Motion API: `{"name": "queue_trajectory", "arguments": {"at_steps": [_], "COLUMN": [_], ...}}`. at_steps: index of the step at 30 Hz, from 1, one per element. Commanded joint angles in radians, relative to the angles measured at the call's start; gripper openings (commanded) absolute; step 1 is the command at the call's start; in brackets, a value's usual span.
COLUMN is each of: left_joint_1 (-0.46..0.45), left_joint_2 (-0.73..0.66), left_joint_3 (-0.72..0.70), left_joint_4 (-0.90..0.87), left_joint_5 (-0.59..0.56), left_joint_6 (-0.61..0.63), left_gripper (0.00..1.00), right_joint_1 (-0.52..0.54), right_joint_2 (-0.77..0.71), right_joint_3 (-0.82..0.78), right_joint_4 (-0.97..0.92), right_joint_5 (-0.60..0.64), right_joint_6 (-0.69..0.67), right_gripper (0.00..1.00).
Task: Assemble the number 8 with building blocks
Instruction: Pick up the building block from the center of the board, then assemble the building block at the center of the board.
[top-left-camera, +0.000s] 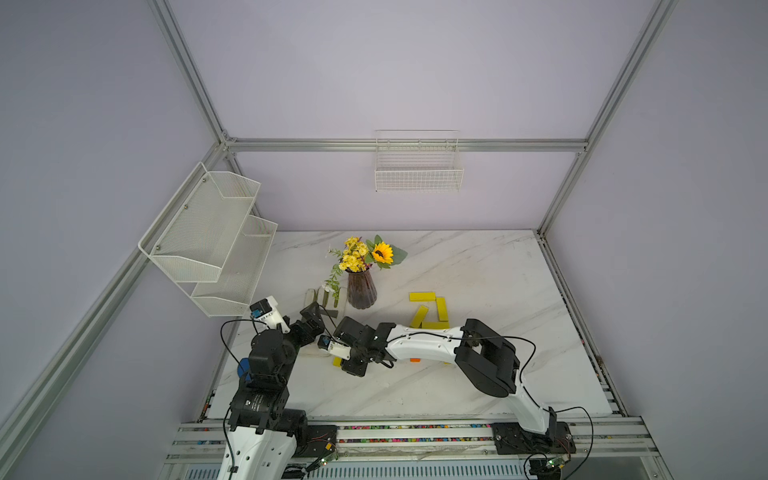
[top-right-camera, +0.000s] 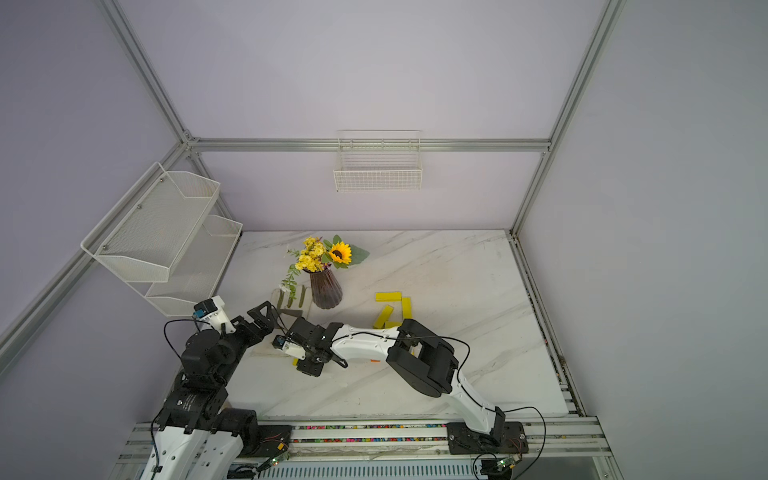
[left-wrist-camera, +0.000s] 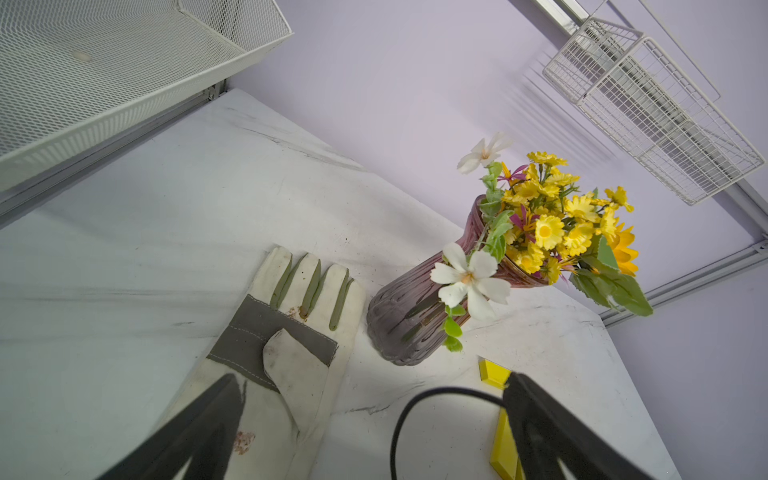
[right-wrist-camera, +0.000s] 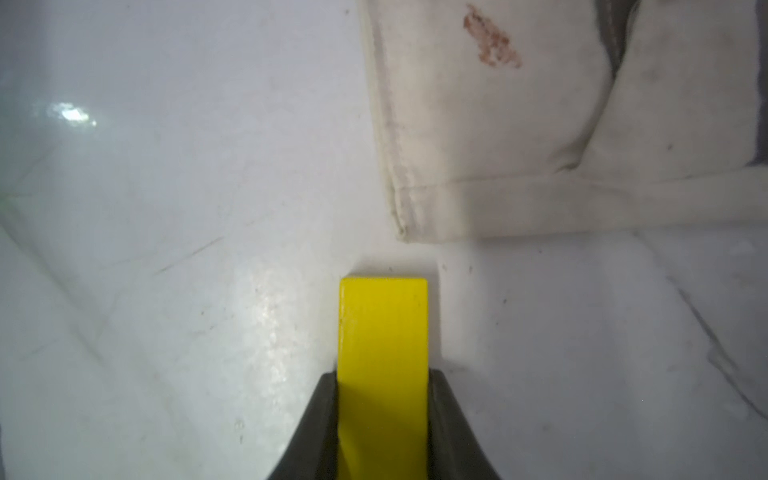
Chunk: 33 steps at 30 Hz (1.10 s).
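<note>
**Op:** Quick rundown, big to small?

**Spotter:** Bench (top-left-camera: 478, 266) first: marble top, mostly bare. The vase (top-left-camera: 361, 291) w/ flowers stands left of centre in the far half. The glove (left-wrist-camera: 291, 332) lies flat just beside it, nearer the left edge. Your left gripper (left-wrist-camera: 372, 376) hangs above the glove, jaws spread wide, nothing in them.

**Op:** And the right?

**Spotter:** Your right gripper (right-wrist-camera: 382, 376) is low by the glove's cuff, jaws pinching a yellow block (right-wrist-camera: 382, 324) across its long sides. It's still on the bench. Four yellow blocks (top-left-camera: 441, 308) sit approx mid-bench, right of the vase: one across the far side, one running down from its right end, one slantwise, one across below. The orange block (top-left-camera: 414, 360) peeks out from under your right arm, nearer the front edge.

**Op:** So what's the step?

**Spotter:** I'd say lift & carry this block over to the group. Check the grip is square before you raise it. The block pokes well out ahead of the jaws, so a skewed pinch could let it swing. Go straight up, clear the cuff, then go across. Come in from the open side so you don't knock the ones lying there. Set it flat w/ its ends meeting its neighbours, then let go. The slanted one prob needs straightening too, or the 8 won't close.
</note>
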Motion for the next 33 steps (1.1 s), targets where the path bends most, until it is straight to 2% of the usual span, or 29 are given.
{"name": "queue_trajectory", "arguments": {"at_steps": [1, 7, 14, 17, 23, 26, 33], "left_joint_1": [0.002, 0.002, 0.002, 0.002, 0.002, 0.003, 0.002], "left_joint_2": [-0.017, -0.021, -0.021, -0.02, -0.012, -0.008, -0.003], "left_joint_3": [0.021, 0.021, 0.015, 0.013, 0.013, 0.011, 0.01], "left_joint_4": [0.015, 0.011, 0.021, 0.025, 0.034, 0.036, 0.037], "left_joint_5": [-0.015, -0.016, -0.013, -0.014, -0.008, -0.005, -0.008], "left_joint_6": [0.017, 0.015, 0.008, 0.007, 0.004, 0.003, 0.002], "left_gripper": [1.0, 1.0, 1.0, 1.0, 1.0, 1.0, 1.0], "right_joint_1": [0.015, 0.014, 0.014, 0.013, -0.016, -0.053, -0.15], "right_joint_2": [-0.113, -0.311, -0.483, -0.57, -0.78, -0.845, -0.868], "right_joint_3": [-0.096, -0.206, -0.392, -0.503, -0.691, -0.748, -0.822], "right_joint_4": [0.021, 0.02, -0.081, -0.063, -0.029, -0.035, -0.07], "right_joint_5": [0.027, 0.09, 0.161, 0.173, 0.102, 0.104, 0.07], "right_joint_6": [-0.013, -0.06, -0.258, -0.321, -0.403, -0.417, -0.465], "right_gripper": [0.11, 0.09, 0.06, 0.04, 0.03, 0.03, 0.03]}}
